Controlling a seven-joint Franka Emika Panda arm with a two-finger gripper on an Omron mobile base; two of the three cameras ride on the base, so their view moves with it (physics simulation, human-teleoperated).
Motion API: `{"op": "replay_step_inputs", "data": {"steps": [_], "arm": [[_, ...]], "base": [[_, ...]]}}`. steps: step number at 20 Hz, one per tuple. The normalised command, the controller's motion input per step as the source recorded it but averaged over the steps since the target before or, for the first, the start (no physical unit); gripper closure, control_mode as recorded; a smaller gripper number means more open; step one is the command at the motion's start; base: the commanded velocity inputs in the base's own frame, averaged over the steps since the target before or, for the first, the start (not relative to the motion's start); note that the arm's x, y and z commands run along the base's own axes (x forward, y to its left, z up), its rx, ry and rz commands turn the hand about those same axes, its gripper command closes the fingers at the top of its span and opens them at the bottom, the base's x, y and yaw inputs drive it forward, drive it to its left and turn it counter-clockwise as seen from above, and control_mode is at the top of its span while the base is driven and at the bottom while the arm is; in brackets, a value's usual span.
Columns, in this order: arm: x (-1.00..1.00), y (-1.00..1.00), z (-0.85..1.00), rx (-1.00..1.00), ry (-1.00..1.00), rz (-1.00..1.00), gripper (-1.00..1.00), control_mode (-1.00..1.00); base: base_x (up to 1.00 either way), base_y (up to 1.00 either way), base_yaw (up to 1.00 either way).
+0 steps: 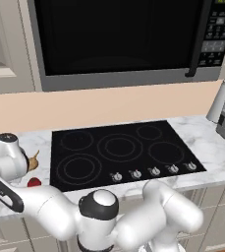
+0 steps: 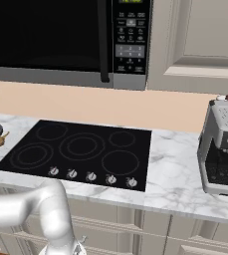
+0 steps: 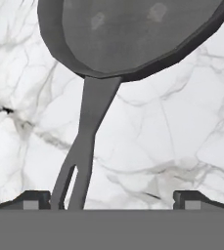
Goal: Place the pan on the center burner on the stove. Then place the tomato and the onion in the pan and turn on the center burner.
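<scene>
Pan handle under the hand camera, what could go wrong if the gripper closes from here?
1. The handle lies close to one fingertip, far from the other, so the open gripper may nudge the pan sideways rather than clamp it.
2. The onion and tomato sit beside the arm on the counter; a swing toward the stove could knock them.

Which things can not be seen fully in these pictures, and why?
- pan: hand view cuts its far rim at the top edge; right base view shows just a sliver.
- tomato: partly behind the arm in left base view.
- onion: half hidden by the arm there.
</scene>
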Motion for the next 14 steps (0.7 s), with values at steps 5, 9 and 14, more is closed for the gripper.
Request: {"op": "replay_step_inputs", "data": {"steps": [5,9,14], "arm": [[0.19,0.20,-0.15,0.00,0.03,-0.03,-1.00,-1.00],[0.12,0.24,-0.19,-0.04,0.04,-0.03,-1.00,-1.00],[0.02,0.21,-0.29,-0.11,0.03,-0.04,-1.00,-1.00]], "base": [[0.00,0.00,0.00],[0.00,0.00,0.00],[0.00,0.00,0.00]]}}
